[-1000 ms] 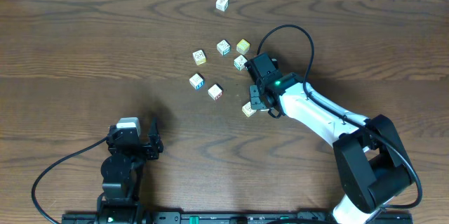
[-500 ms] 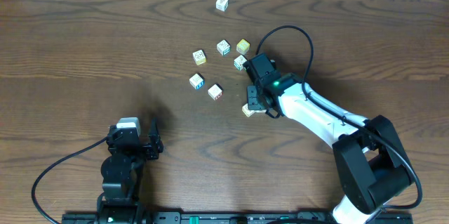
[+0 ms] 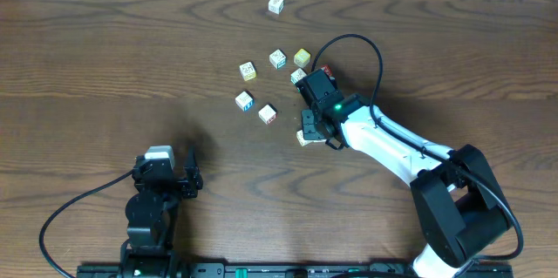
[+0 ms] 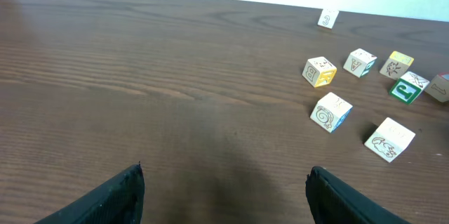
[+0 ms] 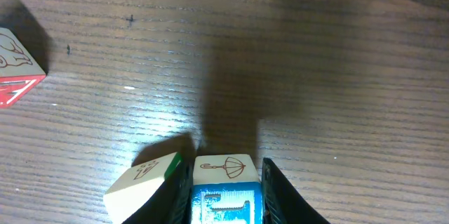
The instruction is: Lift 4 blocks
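These little wooden alphabet cubes [image 4: 330,112] looked light and rigid, so nothing to crush. The faces seemed smooth though, and they're tiny, so my guess is a sloppy pinch would let one twist or pop out. Best bet imo: squeeze two opposite flat sides, square on, around the middle, never on a corner.

That's pretty much what the right gripper [image 5: 226,194] had going. Its jaws were closed most of the way, clamped on the umbrella block [image 5: 223,170], which had a cream top with a small umbrella drawing and a blue printed face below it, one jaw on each side. I couldn't tell from the wrist view whether it was off the desk [image 5: 316,55] yet. A second cube, the green-edged block [image 5: 144,180], sat tilted right against the outside of one jaw, so I reckon it could get nudged or dragged along. The red-faced cube [image 5: 15,69] was well off to the side.

From overhead, that grip was just below the main scatter of cubes around mid-desk, with one lone block [image 3: 275,4] up near the far edge.

The left gripper [image 4: 224,189] was raised near the front of the desk, jaws spread wide, holding nothing, well apart from every cube.
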You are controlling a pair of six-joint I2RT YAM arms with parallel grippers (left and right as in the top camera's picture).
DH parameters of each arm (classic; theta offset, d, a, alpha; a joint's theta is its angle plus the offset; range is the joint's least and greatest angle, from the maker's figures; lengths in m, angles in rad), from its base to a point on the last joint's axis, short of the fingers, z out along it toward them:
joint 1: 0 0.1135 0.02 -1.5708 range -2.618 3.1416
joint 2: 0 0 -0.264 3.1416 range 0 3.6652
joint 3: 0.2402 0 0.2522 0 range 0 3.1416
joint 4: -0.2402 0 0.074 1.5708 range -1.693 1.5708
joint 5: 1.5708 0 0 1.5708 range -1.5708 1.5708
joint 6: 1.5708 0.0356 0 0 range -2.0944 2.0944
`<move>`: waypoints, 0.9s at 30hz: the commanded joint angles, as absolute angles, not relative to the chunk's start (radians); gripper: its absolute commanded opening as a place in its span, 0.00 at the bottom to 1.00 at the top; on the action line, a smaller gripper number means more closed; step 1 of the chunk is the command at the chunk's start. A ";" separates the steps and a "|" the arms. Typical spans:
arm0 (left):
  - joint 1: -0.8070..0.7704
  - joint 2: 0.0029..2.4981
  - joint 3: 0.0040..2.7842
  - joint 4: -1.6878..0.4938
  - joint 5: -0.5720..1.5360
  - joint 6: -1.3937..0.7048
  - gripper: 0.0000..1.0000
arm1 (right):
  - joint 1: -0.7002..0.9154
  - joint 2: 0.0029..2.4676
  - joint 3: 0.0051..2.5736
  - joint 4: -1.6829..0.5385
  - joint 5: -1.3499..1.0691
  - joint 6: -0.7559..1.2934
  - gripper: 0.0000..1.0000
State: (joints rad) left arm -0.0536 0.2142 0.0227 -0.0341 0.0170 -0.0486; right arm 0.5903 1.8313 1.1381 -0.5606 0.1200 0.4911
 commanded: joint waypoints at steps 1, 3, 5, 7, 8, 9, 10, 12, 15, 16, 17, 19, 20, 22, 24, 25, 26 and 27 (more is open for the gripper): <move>-0.056 0.215 0.004 -0.070 0.004 -0.039 0.74 | 0.599 1.818 1.150 -0.565 0.100 0.521 0.27; -0.056 0.215 0.004 -0.070 0.004 -0.039 0.74 | 0.599 1.818 1.150 -0.561 0.101 0.520 0.36; -0.056 0.215 0.004 -0.070 0.004 -0.039 0.74 | 0.598 1.818 1.150 -0.559 0.107 0.520 0.43; -0.056 0.215 0.004 -0.070 0.004 -0.039 0.74 | 0.598 1.818 1.150 -0.560 0.123 0.520 0.47; -0.056 0.215 0.004 -0.070 0.004 -0.039 0.74 | 0.598 1.818 1.150 -0.560 0.127 0.520 0.47; -0.056 0.215 0.004 -0.070 0.004 -0.039 0.74 | 0.598 1.818 1.150 -0.560 0.128 0.520 0.47; -0.056 0.215 0.004 -0.070 0.004 -0.039 0.74 | 0.598 1.818 1.150 -0.560 0.127 0.520 0.47; -0.056 0.215 0.004 -0.070 0.004 -0.039 0.74 | 0.598 1.818 1.150 -0.560 0.131 0.519 0.47; -0.056 0.215 0.004 -0.070 0.004 -0.039 0.75 | 0.598 1.818 1.150 -0.556 0.135 0.520 0.44; -0.056 0.215 0.004 -0.070 0.004 -0.039 0.74 | 0.598 1.818 1.150 -0.556 0.143 0.520 0.40; -0.056 0.215 0.004 -0.070 0.004 -0.039 0.74 | 0.598 1.818 1.150 -0.556 0.152 0.520 0.38; -0.056 0.215 0.004 -0.071 0.004 -0.039 0.75 | 0.598 1.818 1.150 -0.556 0.170 0.520 0.36; -0.056 0.215 0.004 -0.070 0.004 -0.039 0.74 | 0.598 1.818 1.150 -0.556 0.177 0.520 0.36; -0.056 0.215 0.004 -0.071 0.004 -0.039 0.75 | 0.598 1.818 1.150 -0.551 0.191 0.519 0.36; -0.056 0.215 0.004 -0.071 0.004 -0.039 0.75 | 0.597 1.818 1.150 -0.540 0.208 0.519 0.36; -0.056 0.215 0.004 -0.071 0.004 -0.039 0.74 | 0.596 1.818 1.150 -0.533 0.214 0.519 0.37; -0.056 0.215 0.004 -0.071 0.004 -0.039 0.74 | 0.596 1.818 1.150 -0.524 0.221 0.514 0.38; -0.056 0.215 0.004 -0.071 0.004 -0.039 0.74 | 0.596 1.818 1.150 -0.510 0.230 0.503 0.38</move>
State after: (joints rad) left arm -0.0536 0.2142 0.0227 -0.0341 0.0170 -0.0486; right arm 0.5907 1.8313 1.1381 -0.5266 0.1780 0.5148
